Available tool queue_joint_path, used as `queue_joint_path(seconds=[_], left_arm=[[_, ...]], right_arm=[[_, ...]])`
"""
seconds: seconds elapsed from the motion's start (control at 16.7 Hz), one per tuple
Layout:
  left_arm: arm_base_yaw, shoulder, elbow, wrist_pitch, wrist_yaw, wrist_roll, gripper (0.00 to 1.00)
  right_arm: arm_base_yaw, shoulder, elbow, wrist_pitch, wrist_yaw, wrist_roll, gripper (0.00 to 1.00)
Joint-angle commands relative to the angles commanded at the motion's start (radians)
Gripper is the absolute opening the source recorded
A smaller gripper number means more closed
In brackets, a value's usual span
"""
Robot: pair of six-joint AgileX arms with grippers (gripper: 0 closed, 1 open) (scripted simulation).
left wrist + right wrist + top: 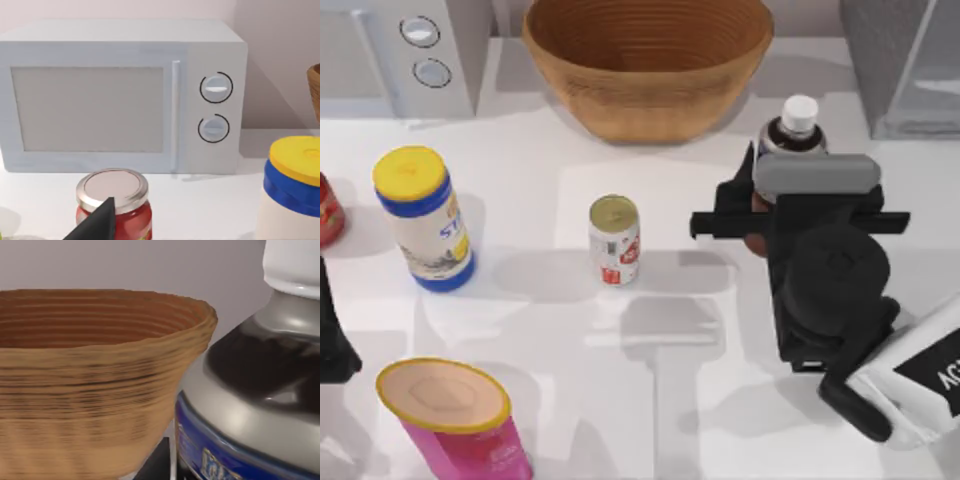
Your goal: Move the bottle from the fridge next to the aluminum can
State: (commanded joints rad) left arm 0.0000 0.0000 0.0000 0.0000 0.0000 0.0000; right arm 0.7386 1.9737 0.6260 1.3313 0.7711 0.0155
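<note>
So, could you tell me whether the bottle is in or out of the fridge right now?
Out. The bottle stands upright on the table, left of the fridge, at the right pincer.

A: Any legible text, top view?
B: Blue letters "ST" on white canister (425, 222) with yellow lid; rest of word turned away. White letters "AC" on black panel of right arm (926, 375), cut off at frame edge.
A: Aluminum can (615, 240)?
B: Red markings, unreadable.
A: Bottle (250, 405), right wrist view?
B: Gold print on blue label band, not legible.
A: Pink tub (460, 425)?
B: Faint lettering, unreadable.
</note>
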Motion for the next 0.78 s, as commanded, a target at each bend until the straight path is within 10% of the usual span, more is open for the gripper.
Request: queue_joint_path(seconds=[0.6, 0.78], left_arm=[[0.000, 0.000, 0.000, 0.000, 0.000, 0.000, 1.00], [0.000, 0.000, 0.000, 0.000, 0.000, 0.000, 1.00]], right_arm=[[0.000, 0.000, 0.000, 0.000, 0.000, 0.000, 0.00], [0.000, 0.000, 0.000, 0.000, 0.000, 0.000, 0.23]])
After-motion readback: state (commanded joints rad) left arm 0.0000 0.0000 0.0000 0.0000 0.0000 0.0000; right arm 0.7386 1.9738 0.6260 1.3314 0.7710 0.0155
